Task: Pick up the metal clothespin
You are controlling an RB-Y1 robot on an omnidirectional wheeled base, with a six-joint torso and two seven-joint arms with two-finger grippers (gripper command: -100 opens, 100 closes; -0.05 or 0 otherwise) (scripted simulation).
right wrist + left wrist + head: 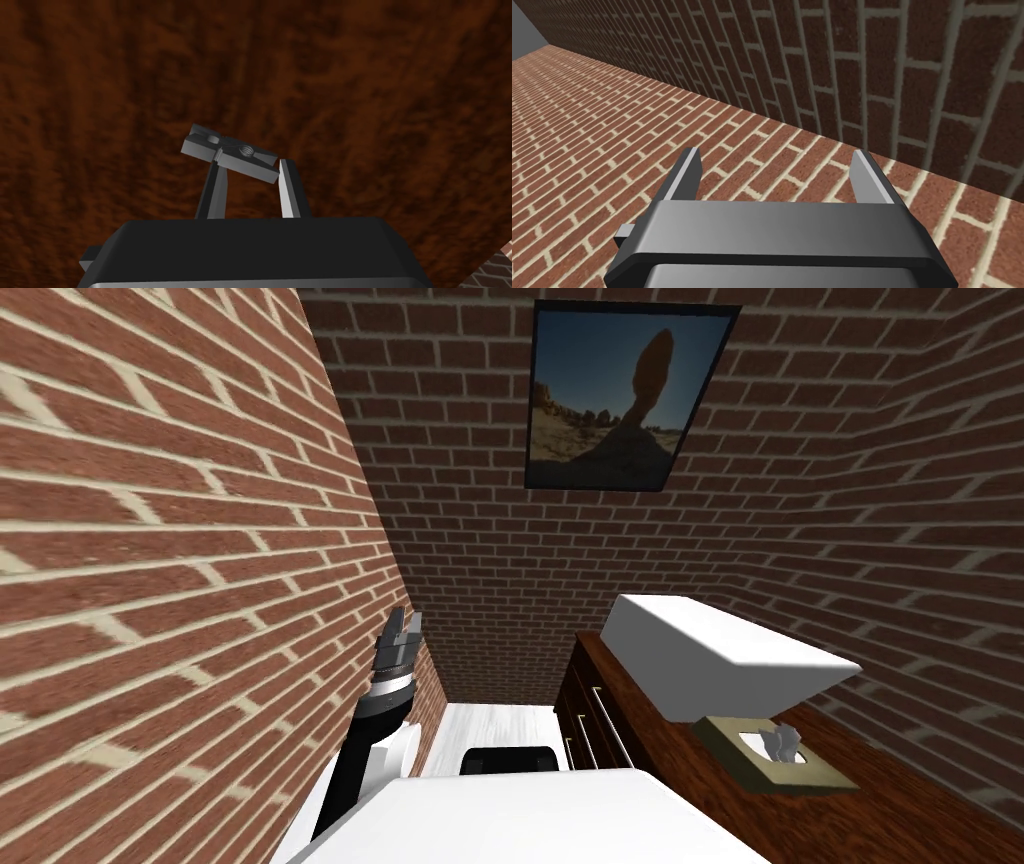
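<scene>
- The right gripper [252, 165] has its two fingers pulled in narrow and pinched on the clothespin [232, 156], right up at the fingertips.
- The clothespin is plain grey. One end butts against one fingertip [286, 167], the middle sits at the other finger's tip, and the rest pokes out past that finger.
- So its long axis runs crosswise to the fingers, not along them, and it's a bit slanted, with the free end tipped away from the gripper body. There's a round coil-looking spot on the face I can see.
- Just beyond it is the dark brown wood top [360, 90]. Honestly can't tell if the clothespin is touching the wood or hanging just off it.
- The left gripper [776, 155] is raised close beside the brick wall [637, 125]. Its fingers are spread wide with nothing between them.
- Further out on the right side is the dark wood dresser [690, 768]. A tissue box [775, 750] sits on it, with a big white box [720, 658] behind that.
- On the far brick wall hangs a framed rock photo [620, 393].
</scene>
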